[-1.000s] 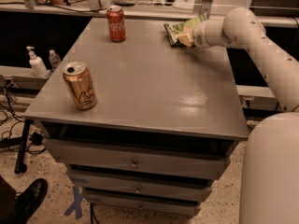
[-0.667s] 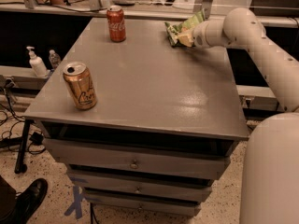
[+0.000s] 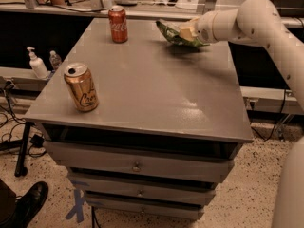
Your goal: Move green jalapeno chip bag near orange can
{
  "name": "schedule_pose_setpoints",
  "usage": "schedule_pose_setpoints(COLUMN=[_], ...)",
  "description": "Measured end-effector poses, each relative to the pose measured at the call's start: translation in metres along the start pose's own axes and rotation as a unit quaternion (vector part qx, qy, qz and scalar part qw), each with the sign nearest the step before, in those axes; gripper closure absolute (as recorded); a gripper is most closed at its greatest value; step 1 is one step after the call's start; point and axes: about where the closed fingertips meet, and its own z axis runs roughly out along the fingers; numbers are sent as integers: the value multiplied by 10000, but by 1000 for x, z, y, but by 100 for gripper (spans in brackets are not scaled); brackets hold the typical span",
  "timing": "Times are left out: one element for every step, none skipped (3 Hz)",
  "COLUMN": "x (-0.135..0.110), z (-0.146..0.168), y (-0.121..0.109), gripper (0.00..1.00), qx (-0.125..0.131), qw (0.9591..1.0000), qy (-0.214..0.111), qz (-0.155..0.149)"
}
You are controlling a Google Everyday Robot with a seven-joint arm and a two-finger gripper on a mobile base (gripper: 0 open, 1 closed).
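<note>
The green jalapeno chip bag (image 3: 169,33) is at the far right of the grey tabletop (image 3: 156,94), held a little above the surface with a shadow under it. My gripper (image 3: 186,31) reaches in from the right and is shut on the bag's middle. The orange can (image 3: 81,87) stands upright near the front left corner of the table, far from the bag.
A red cola can (image 3: 118,24) stands at the far left-centre of the table. The table has drawers (image 3: 137,164) below. A soap bottle (image 3: 37,64) sits on a shelf to the left. A person's shoe (image 3: 28,203) is on the floor at the lower left.
The gripper and the chip bag have shifted a little to the left and the bag has come off the tabletop. The cans have not moved.
</note>
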Motion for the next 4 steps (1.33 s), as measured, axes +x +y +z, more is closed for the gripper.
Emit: schedule_pose_setpoints(x=[-31, -38, -38, -37], z=[-23, -48, -48, -45], y=[45, 101, 101, 116], gripper=[100, 100, 100, 100], qx=[-510, -1168, -1169, -1429], qw=[9981, 9925, 9925, 9885], qy=[-306, -349, -349, -300], qz=[-169, -99, -99, -387])
